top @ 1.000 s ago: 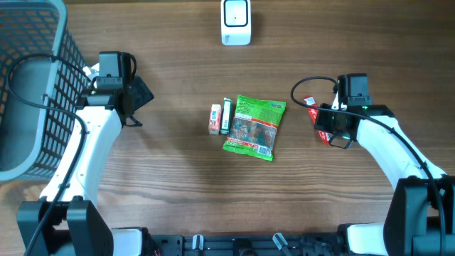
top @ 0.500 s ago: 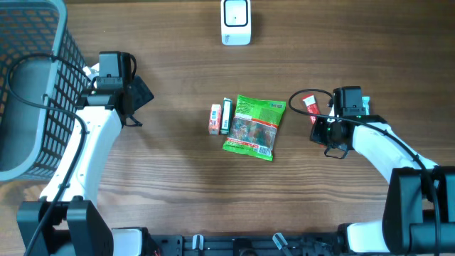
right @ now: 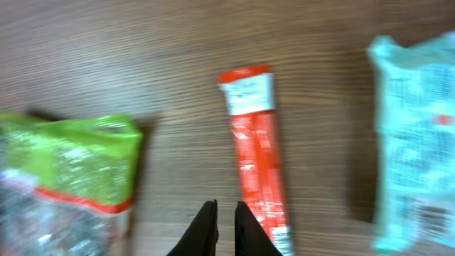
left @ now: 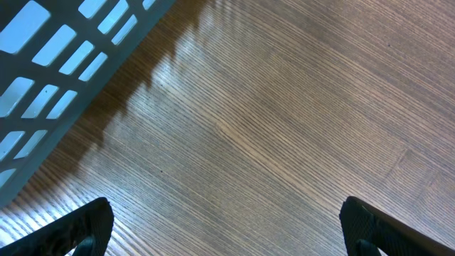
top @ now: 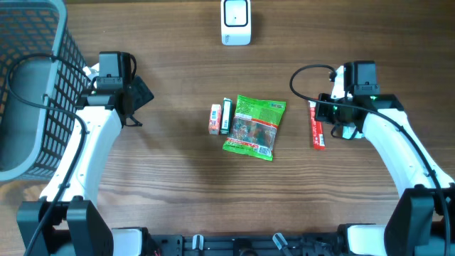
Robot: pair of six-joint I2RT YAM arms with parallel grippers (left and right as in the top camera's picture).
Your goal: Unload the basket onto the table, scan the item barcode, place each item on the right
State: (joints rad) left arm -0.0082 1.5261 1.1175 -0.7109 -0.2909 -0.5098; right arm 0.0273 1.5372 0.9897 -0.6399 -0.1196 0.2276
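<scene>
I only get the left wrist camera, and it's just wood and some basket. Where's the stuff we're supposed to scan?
Observer: A green snack bag lies in the middle of the table.
Operator: Where's the beeper thing?
Observer: A white scanner stands on the table's far side.
Operator: Is the other arm holding something?
Observer: No. The right end effector is nearly closed on nothing; a red stick packet lies flat by it.

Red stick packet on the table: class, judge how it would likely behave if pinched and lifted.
The red stick packet lies flat and looks thin, so it probably slides rather than rolls. Being long and narrow, it may droop if pinched at one end. It is likely light.
</scene>
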